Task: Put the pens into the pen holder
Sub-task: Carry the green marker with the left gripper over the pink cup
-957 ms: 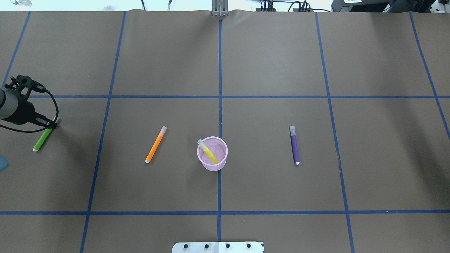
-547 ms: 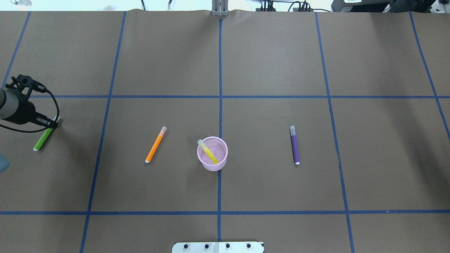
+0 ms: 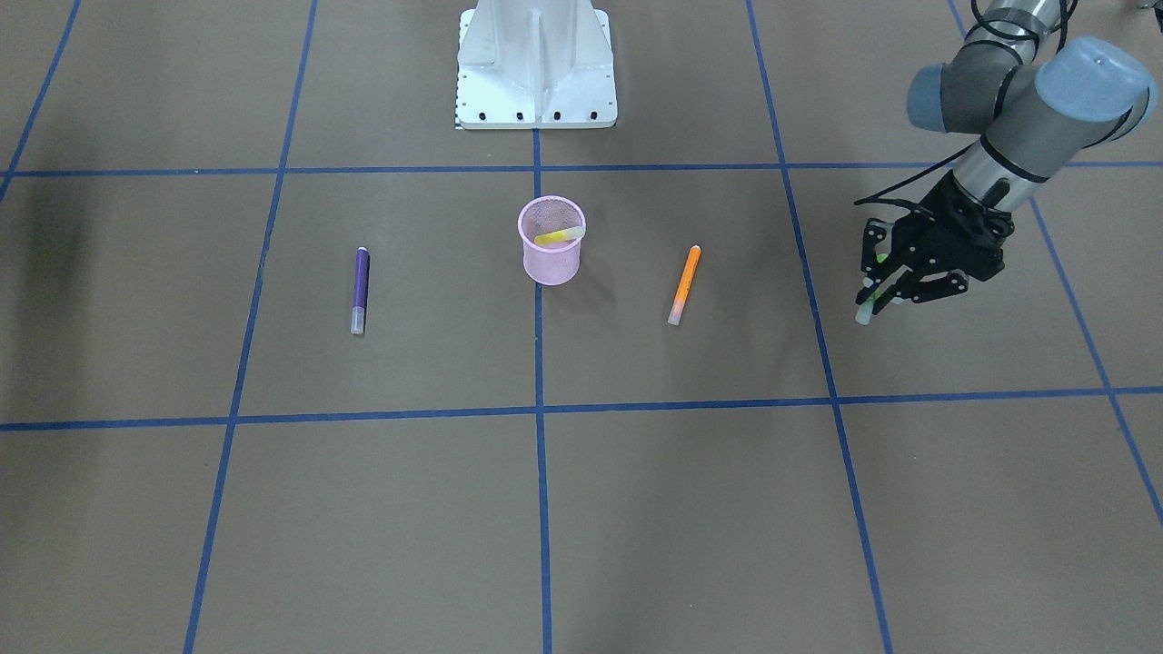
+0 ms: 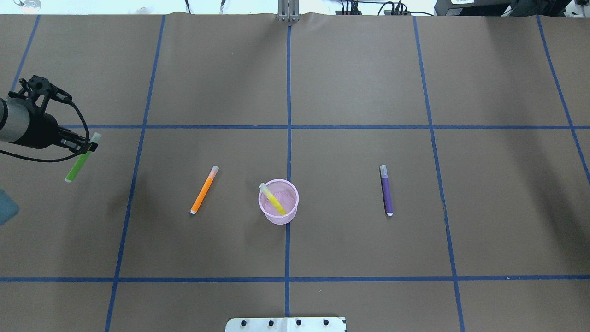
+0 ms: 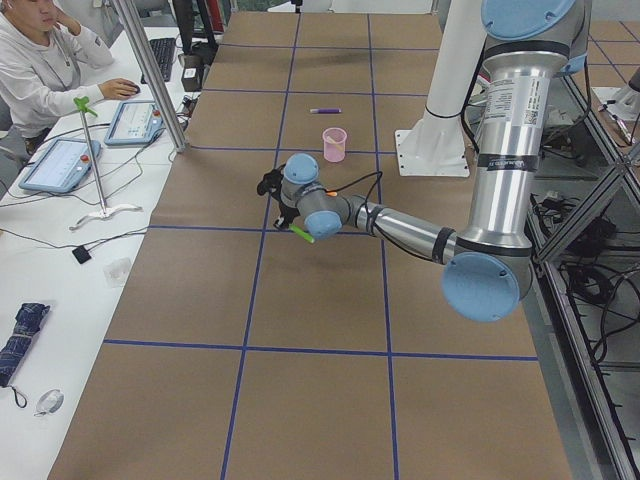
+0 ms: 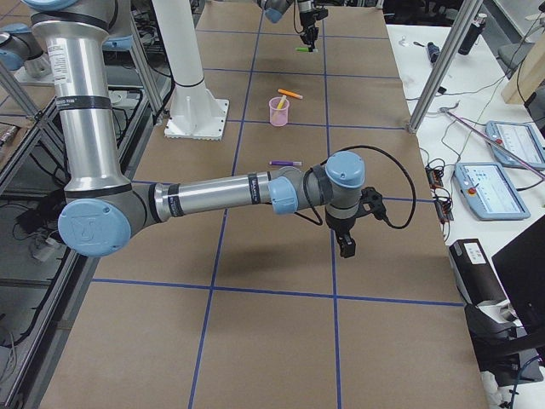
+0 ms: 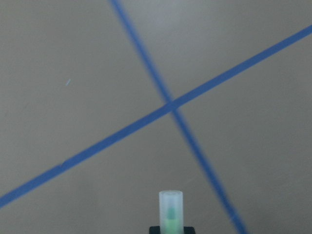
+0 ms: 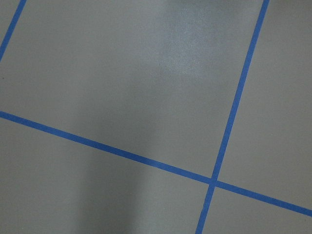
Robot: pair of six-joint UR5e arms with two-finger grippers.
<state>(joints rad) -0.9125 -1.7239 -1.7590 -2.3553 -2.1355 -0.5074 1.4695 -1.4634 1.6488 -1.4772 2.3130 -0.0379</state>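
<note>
My left gripper [image 4: 86, 145] is shut on the green pen [image 4: 78, 162] near its pale cap and holds it tilted above the table at the far left; it also shows in the front view [image 3: 879, 295]. The pen's cap shows at the bottom of the left wrist view [image 7: 171, 209]. The pink mesh pen holder [image 4: 295, 203] stands at the centre with the yellow pen [image 4: 273, 199] leaning inside. The orange pen [image 4: 203, 190] lies left of it, the purple pen [image 4: 386, 190] right of it. My right gripper [image 6: 345, 247] shows only in the exterior right view; I cannot tell whether it is open or closed.
The robot's white base plate [image 4: 286, 324] sits at the near table edge. Blue tape lines [image 4: 288, 127] grid the brown table. My right arm [image 6: 230, 192] stretches high over the table. An operator [image 5: 40, 70] sits with tablets beyond the far edge.
My left gripper has lifted the green pen off the table and carried it up and slightly right in the overhead view. The other pens and the holder have not moved.
</note>
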